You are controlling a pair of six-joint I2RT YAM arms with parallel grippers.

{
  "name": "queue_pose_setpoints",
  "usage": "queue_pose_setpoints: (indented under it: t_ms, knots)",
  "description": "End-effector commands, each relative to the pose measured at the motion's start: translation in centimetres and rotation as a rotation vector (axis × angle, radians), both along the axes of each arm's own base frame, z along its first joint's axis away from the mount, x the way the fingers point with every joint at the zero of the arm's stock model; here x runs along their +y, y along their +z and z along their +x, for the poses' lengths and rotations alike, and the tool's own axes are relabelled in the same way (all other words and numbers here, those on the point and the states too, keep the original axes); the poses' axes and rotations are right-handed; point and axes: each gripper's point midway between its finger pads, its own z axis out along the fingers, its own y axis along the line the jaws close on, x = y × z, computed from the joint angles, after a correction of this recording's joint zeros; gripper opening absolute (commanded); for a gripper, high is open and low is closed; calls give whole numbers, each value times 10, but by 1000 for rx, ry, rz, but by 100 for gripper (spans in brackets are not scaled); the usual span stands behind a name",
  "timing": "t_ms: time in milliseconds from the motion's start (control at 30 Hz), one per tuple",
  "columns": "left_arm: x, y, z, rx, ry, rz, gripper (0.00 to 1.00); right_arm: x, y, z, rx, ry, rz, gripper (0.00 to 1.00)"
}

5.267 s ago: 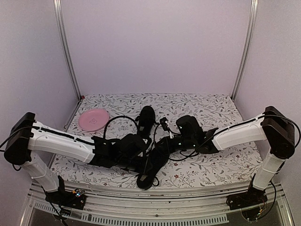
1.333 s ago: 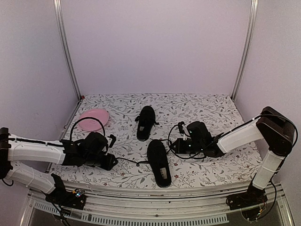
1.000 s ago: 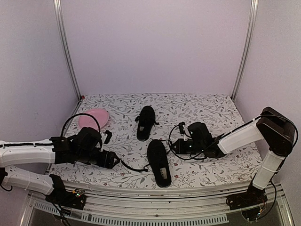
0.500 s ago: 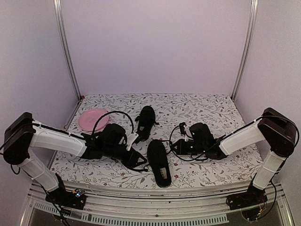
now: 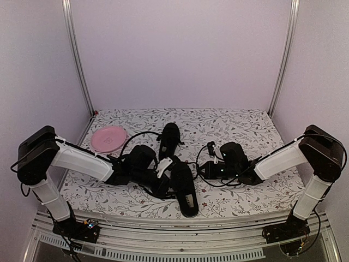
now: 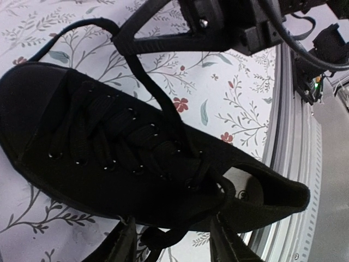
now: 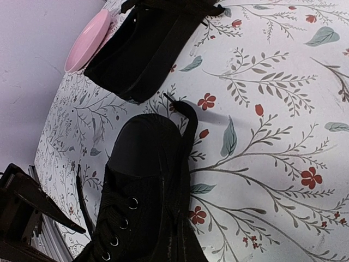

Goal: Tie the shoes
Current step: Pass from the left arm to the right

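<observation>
The shoes are a pair of plain, matte black, low, slim lace-up sneakers, and both lie near the middle of the flowered tablecloth point(image 5: 245, 128). The near shoe point(image 5: 184, 191) lies lengthwise, with its toe toward the far side and its open heel end toward the near rail. The far shoe point(image 5: 169, 141) lies just beyond it and a little left, and the two are close but not touching. A pink plate point(image 5: 108, 139) sits further left, near the far-left corner. Seen close from the left wrist, the near shoe has two rows of small eyelets that catch the light. Flat black laces criss-cross between them, slack and unknotted. The left gripper point(image 6: 173, 246) is at this shoe's left side. Its jaws are partly apart and stand either side of a short strand point(image 6: 163, 237) that hangs over the shoe's edge, and the fingers do not visibly press it. The right gripper point(image 5: 200, 170) reaches in from the right with its jaws closed. In the left wrist view a long lace point(image 6: 146, 82) runs from its fingertips down to the top eyelets, so it appears to be pinching that lace. The lace's free tip rests on the cloth just beside the toe.
</observation>
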Motion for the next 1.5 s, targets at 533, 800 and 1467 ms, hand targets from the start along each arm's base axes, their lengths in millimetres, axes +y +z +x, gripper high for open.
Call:
queue_pose_setpoints:
  t_ms: [533,800,1467]
  knots:
    - [-16,9,-26,21,-91,-75,62,2,-2,3,5,3,14,2]
    - [-7,27,-21,-15,-17,-121,67,2,-3,2,11,1,15,2]
    - [-15,7,-19,23,-10,-86,33,1,-2,1,14,4,19,2]
